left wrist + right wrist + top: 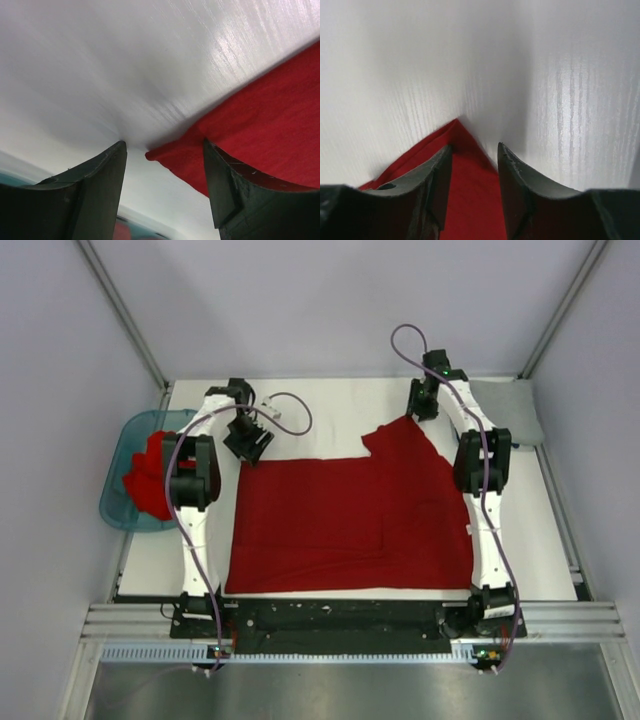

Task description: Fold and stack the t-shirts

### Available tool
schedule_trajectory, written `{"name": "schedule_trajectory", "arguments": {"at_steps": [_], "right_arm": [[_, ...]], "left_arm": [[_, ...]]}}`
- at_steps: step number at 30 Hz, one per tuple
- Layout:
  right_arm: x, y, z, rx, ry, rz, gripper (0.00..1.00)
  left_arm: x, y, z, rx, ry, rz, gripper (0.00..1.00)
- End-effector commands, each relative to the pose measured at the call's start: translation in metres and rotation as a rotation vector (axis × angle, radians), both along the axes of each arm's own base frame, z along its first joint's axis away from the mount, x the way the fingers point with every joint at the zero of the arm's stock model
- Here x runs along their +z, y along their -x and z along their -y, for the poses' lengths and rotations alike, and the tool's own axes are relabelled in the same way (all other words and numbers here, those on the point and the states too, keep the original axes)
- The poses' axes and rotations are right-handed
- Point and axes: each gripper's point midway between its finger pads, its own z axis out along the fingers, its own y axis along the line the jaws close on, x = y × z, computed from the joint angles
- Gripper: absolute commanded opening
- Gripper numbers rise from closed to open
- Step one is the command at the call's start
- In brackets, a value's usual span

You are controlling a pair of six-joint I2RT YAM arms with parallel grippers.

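The overhead view alone gives the whole layout: a spread red t-shirt lies flat across the middle of the white surface between the two arms. Its far right part rises to a peak near the right end effector, and its far left corner lies just beside the left end effector. Only this view shows the teal tub off the left edge with bunched red t-shirts inside it. It also shows the grey t-shirt lying at the far right corner, well apart from the red one. The overhead view does not show how far either pair of fingers is spread; the wrist views do. In the left wrist view the left end effector stands wide, with a pointed corner of the red cloth lying on the surface in the gap, not pinched. A blurred sliver of teal and red shows at the bottom edge. In the right wrist view the right end effector is parted more narrowly, straddling the tip of the cloth. Both fingers look clear of the fabric, though contact at the tips cannot be judged.
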Motion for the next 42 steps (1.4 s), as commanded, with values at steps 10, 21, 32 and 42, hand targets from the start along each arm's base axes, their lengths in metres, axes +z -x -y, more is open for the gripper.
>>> {"name": "schedule_trajectory", "arguments": {"at_steps": [10,21,32,42], "right_arm": [[0.029,0.008,-0.051,0.104,-0.229,0.016,0.00],[0.127,0.062,-0.041,0.178,-0.202,0.128,0.00],[0.140,0.224,0.023,0.017,-0.046,0.077,0.00],[0.118,0.323,0.069,-0.197,-0.049,0.011,0.00]], "left_arm": [[-0.004,0.007,-0.001,-0.039,0.043,-0.026,0.45],[0.050,0.010,0.001,-0.040,0.060,0.128,0.00],[0.082,0.072,-0.012,-0.093,-0.017,0.224,0.00],[0.078,0.151,0.000,-0.278,0.009,0.145,0.00]]}}
